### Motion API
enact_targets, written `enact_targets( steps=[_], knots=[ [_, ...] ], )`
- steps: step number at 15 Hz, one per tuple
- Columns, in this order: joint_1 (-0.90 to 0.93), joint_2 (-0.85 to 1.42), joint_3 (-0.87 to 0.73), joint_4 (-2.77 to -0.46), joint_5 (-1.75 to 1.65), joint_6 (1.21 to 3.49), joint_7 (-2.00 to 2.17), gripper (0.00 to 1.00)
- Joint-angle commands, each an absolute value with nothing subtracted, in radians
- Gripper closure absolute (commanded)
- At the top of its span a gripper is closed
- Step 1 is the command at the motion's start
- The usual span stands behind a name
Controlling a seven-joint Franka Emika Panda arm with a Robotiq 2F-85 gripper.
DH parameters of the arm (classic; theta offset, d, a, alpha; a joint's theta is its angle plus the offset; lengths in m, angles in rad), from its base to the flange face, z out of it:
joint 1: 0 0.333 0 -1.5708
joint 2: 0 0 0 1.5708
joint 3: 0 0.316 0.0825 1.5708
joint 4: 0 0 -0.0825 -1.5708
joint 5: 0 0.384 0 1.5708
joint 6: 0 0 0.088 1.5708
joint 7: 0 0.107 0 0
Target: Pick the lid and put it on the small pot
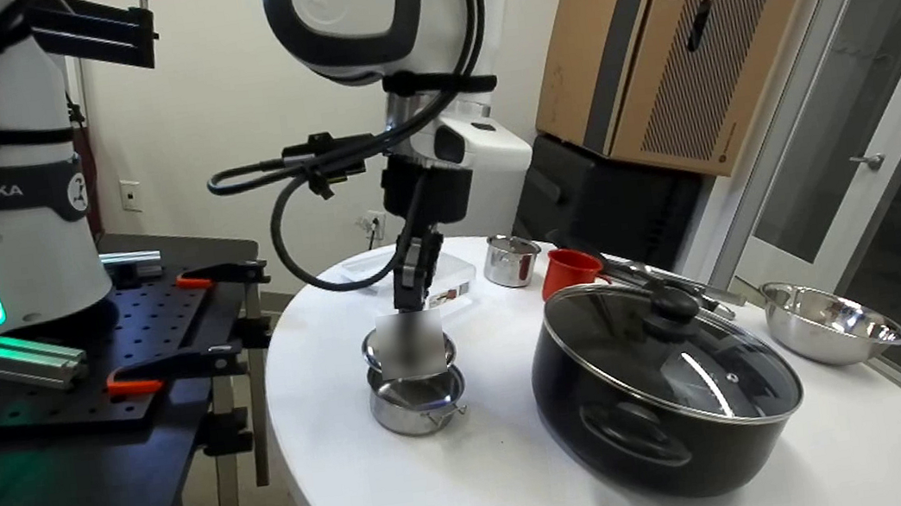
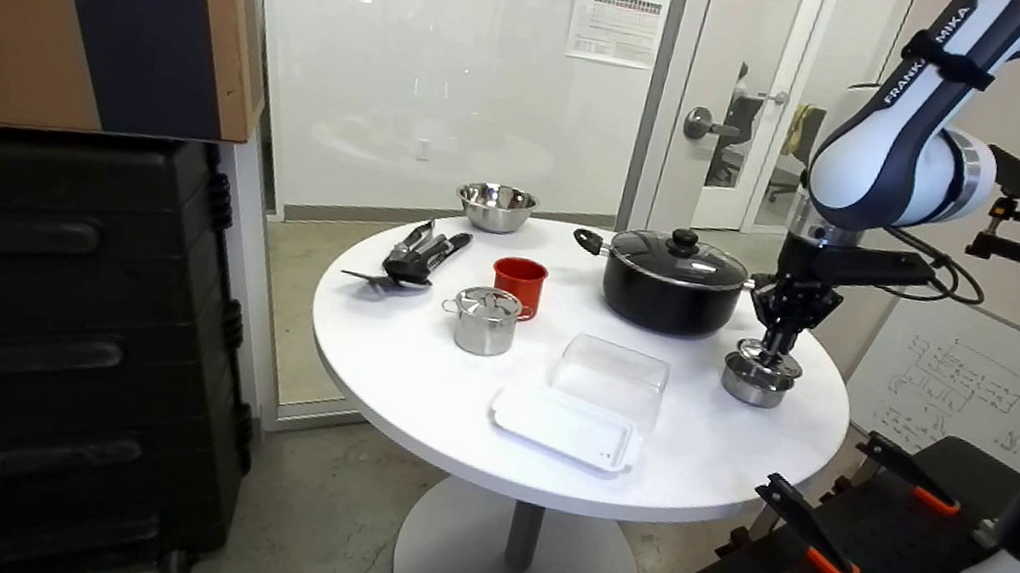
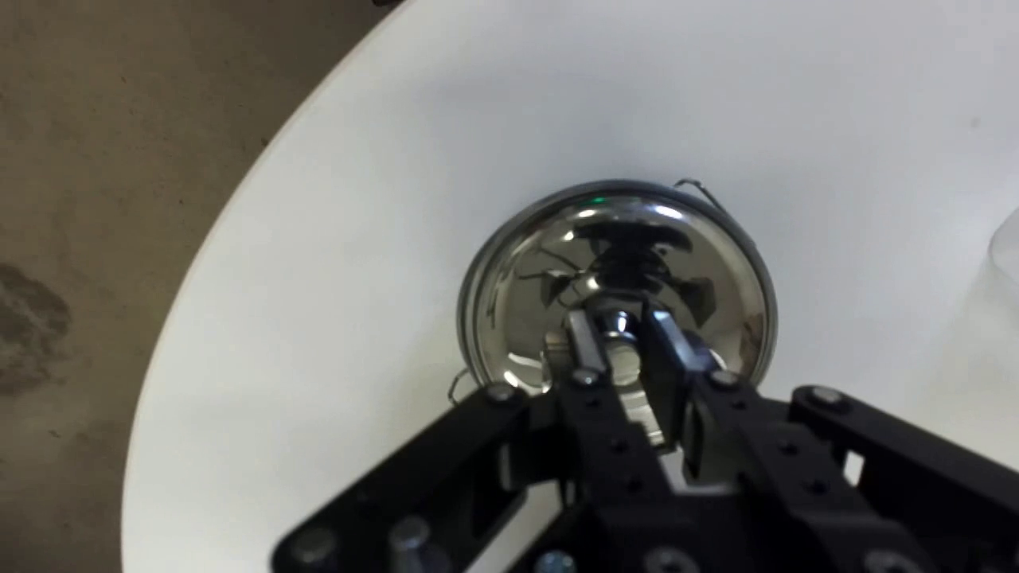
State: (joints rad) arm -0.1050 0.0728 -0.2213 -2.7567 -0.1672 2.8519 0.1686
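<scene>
Evidently the gripper [image 3: 617, 320] is clenched on the lid [image 3: 605, 255], by the middle of its top, and holds it just above the small pot [image 1: 403, 411], nearly centred over it in the wrist view, so the coming move turns on a target straight below the hand. What remains, I judge, is a short lowering toward the small pot's rim, though whether the lid hangs level with that rim I cannot tell. Farther out on the table [image 1: 465, 495], near the small pot yet apart, stands the large black pot [image 2: 669, 302].
</scene>
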Motion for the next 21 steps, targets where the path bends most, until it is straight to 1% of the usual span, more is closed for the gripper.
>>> enact_targets(
  steps=[1,10,21],
  knots=[
    [-0.118,0.032,-0.236,-2.781,-0.221,2.822,0.222,0.95],
    [-0.116,0.088,-0.232,-2.731,-0.223,2.815,0.296,0.95],
    [-0.113,0.171,-0.25,-2.645,-0.203,2.76,0.284,0.95]
  ],
)
